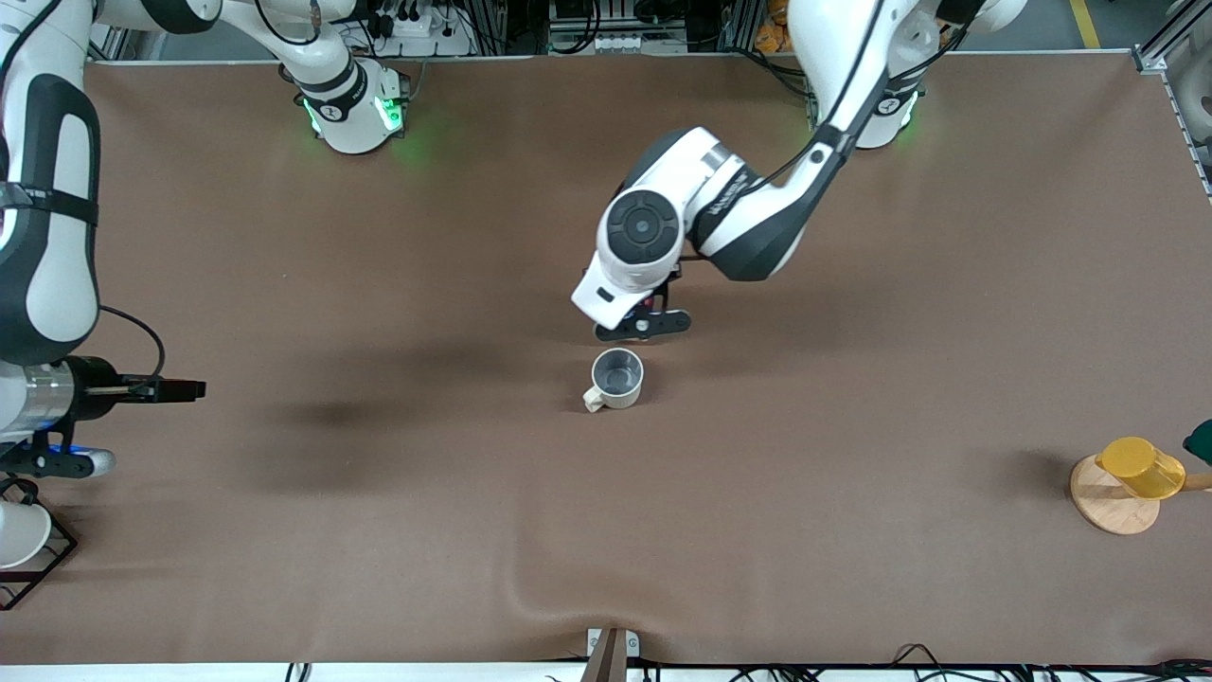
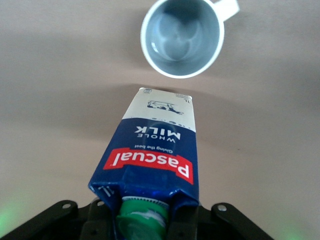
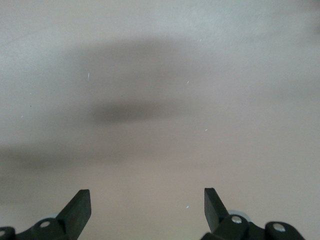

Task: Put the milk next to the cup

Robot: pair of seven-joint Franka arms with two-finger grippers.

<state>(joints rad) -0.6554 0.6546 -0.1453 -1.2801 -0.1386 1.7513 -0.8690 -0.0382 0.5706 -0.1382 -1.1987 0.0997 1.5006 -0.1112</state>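
My left gripper is shut on the gabled top of the dark blue milk carton, with its green cap between the fingers. In the front view the left hand hides the carton. The carton hangs base down, close to the table, just beside the beige cup on its side farther from the front camera. I cannot tell whether the base touches the table. The cup stands upright and empty, grey inside, its handle turned away from the carton. My right gripper is open and empty over bare table; the right arm is drawing back toward its end.
A yellow cup lies on a wooden disc at the left arm's end of the table. A white cup sits in a black wire rack at the right arm's end. The brown cloth has a wrinkle near the front edge.
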